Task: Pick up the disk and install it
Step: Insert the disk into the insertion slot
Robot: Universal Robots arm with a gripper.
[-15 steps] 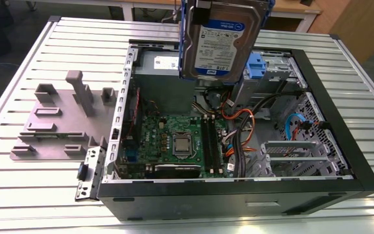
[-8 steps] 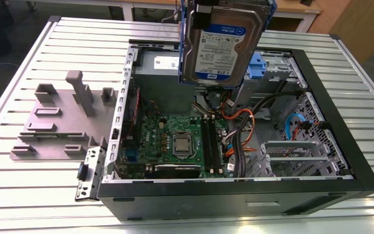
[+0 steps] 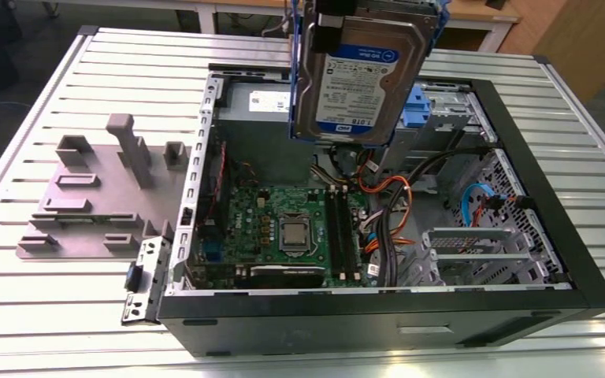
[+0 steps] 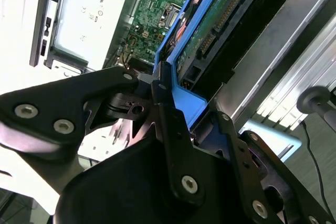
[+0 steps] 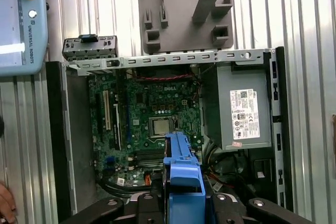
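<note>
My jaws are closed narrowly on the blue plastic carrier frame [image 4: 191, 106] that clips around the disk [image 3: 358, 79], a flat silver hard drive with a white-and-blue label. In the second wrist view my black fingers [image 4: 167, 124] press on the frame's edge. In the exterior view the disk hangs upright at the upper middle of the frame, label towards the camera, over the open black computer case [image 3: 554, 244] lying on the ribbed metal worktop [image 3: 29, 315]. Inside the case are the green motherboard [image 3: 281, 228] and the grey power supply box [image 5: 244, 111]. A grey slotted fixture block [image 3: 92, 197] sits just beside the case at the exterior view's left.
</note>
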